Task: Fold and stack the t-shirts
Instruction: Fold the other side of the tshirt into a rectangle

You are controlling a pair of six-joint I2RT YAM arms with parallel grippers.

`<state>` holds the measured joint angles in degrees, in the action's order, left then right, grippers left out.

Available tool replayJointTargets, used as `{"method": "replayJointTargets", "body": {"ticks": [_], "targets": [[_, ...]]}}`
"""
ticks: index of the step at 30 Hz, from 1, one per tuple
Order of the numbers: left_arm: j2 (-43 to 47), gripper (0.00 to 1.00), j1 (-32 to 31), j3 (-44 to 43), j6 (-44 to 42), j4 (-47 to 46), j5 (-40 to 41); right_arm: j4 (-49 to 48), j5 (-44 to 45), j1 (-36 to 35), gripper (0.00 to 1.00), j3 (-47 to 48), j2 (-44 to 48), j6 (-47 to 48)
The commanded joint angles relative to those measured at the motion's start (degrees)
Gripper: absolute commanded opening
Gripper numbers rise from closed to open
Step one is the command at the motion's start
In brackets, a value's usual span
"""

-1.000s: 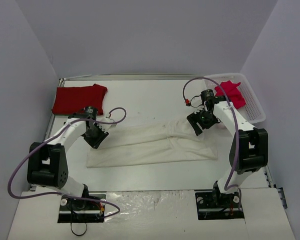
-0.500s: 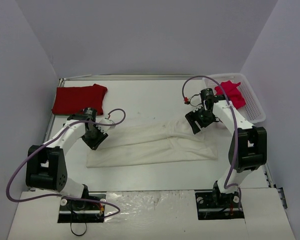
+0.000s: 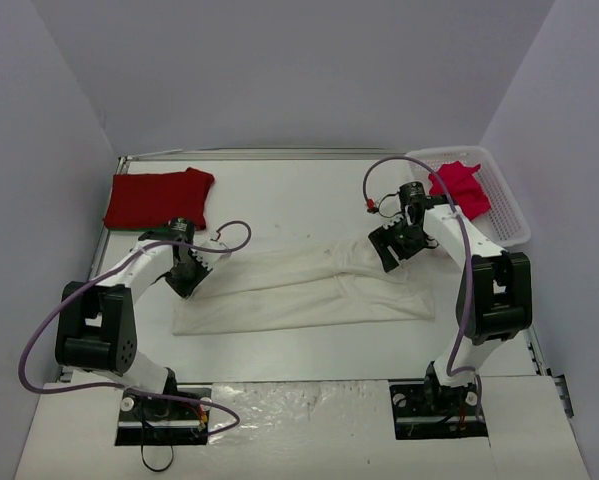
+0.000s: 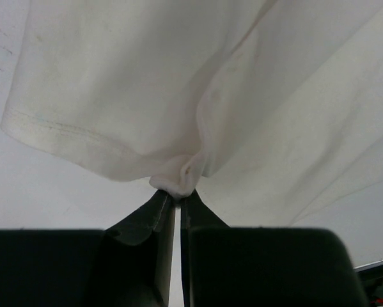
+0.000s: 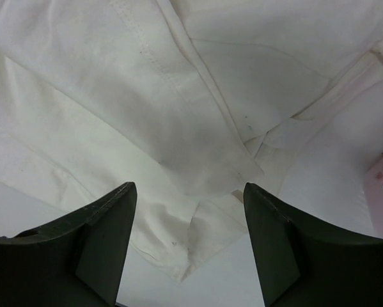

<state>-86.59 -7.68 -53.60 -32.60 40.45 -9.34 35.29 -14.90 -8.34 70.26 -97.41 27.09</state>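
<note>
A large cream-white t-shirt (image 3: 309, 290) lies spread across the middle of the table. My left gripper (image 3: 186, 282) is shut on a pinched fold at its left end; in the left wrist view the cloth (image 4: 178, 182) bunches between the closed black fingertips. My right gripper (image 3: 391, 254) hangs open over the shirt's upper right corner, and that corner of the cream-white t-shirt (image 5: 191, 243) lies flat between its spread fingers (image 5: 111, 230). A folded red t-shirt (image 3: 157, 198) rests at the back left. A pinkish-red t-shirt (image 3: 460, 186) is crumpled in the basket.
A white lattice basket (image 3: 504, 205) stands at the back right, close to the right arm. Grey walls close in the table on three sides. A purple cable (image 3: 229, 235) loops from the left arm above the shirt's edge.
The left gripper has closed on the shirt's left edge. The right gripper has come down slightly, still open.
</note>
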Motion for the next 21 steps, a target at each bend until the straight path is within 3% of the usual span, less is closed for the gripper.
{"method": "replayJointTargets", "body": {"ticks": [1,16,18,19,21], "targets": [[1.42,0.02,0.48,-0.27,-0.62,0.6,0.29,0.84,-0.22,-0.19,0.63,-0.74,-0.94,-0.46],[13.46,0.03,0.3,4.03,-7.12,1.21,4.51,0.48,0.66,0.16,0.64,-1.0,-1.74,-1.08],[12.94,0.09,0.21,5.08,-8.44,1.13,5.03,0.48,0.31,0.16,0.65,-1.09,-1.65,-1.25],[12.67,0.19,0.21,6.31,-9.14,0.6,5.91,0.31,0.22,0.16,0.65,-1.18,-1.56,-1.34],[11.88,0.2,0.12,7.63,-9.85,-0.36,6.7,0.22,0.22,0.08,0.65,-1.44,-1.65,-1.43]]}}
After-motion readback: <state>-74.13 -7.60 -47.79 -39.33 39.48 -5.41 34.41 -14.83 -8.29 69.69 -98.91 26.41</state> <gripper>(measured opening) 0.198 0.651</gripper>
